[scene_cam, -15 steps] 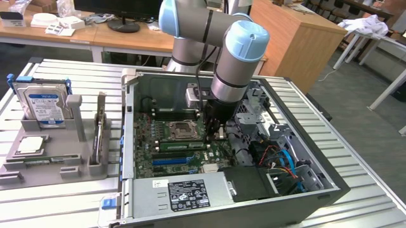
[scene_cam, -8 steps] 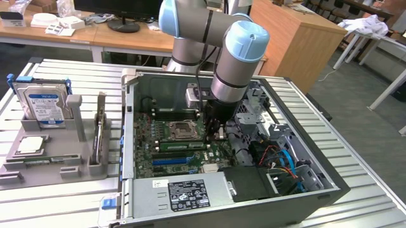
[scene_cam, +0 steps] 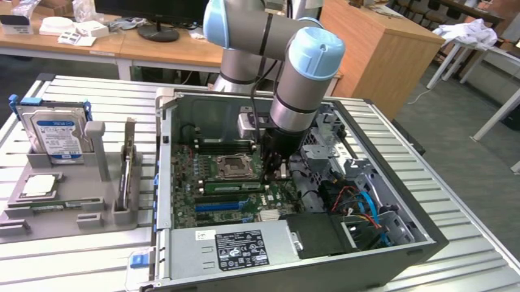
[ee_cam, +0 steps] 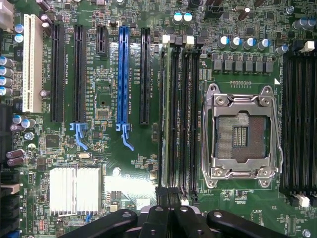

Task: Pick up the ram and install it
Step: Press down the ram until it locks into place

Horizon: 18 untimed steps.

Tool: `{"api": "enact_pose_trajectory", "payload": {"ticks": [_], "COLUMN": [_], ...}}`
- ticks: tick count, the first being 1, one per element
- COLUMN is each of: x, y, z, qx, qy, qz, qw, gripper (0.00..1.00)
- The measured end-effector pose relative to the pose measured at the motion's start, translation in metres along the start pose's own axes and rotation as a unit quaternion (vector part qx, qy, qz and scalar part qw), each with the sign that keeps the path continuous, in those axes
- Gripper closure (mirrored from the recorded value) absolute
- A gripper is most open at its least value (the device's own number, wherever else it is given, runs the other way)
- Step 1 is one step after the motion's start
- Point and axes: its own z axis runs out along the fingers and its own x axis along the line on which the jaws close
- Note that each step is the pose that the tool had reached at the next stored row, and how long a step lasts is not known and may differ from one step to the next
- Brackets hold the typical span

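Observation:
The ram (scene_cam: pixel 231 187) is a narrow green stick lying along a slot on the motherboard, just in front of the CPU socket (scene_cam: pixel 231 165) inside the open computer case. In the wrist view the ram (ee_cam: pixel 168 124) appears edge-on in the outermost of several black slots (ee_cam: pixel 190 124). My gripper (scene_cam: pixel 274 172) reaches down into the case at the ram's end on the exterior view's right. Its black fingers (ee_cam: pixel 157 218) are shut together over that end, with my gripper (ee_cam: pixel 169 208) in line with the stick. I cannot tell whether they touch it.
The case walls (scene_cam: pixel 406 240) and drive cage with cables (scene_cam: pixel 361 207) hem the arm in. A grey tray (scene_cam: pixel 65 216) on the exterior view's left holds a hard drive (scene_cam: pixel 57 137) and a small chip (scene_cam: pixel 41 185). Blue and black card slots (ee_cam: pixel 122 74) lie beside the ram slots.

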Motion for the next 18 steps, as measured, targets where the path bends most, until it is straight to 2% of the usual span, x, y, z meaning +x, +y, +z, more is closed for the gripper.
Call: {"api": "enact_pose_trajectory", "payload": {"ticks": [18], "x": [0.0003], "y": [0.0000], "z": [0.0015], "qx": [0.0013], "qy": [0.0000], "qz": [0.000], "qw": [1.0000], "gripper": [0.89]}}
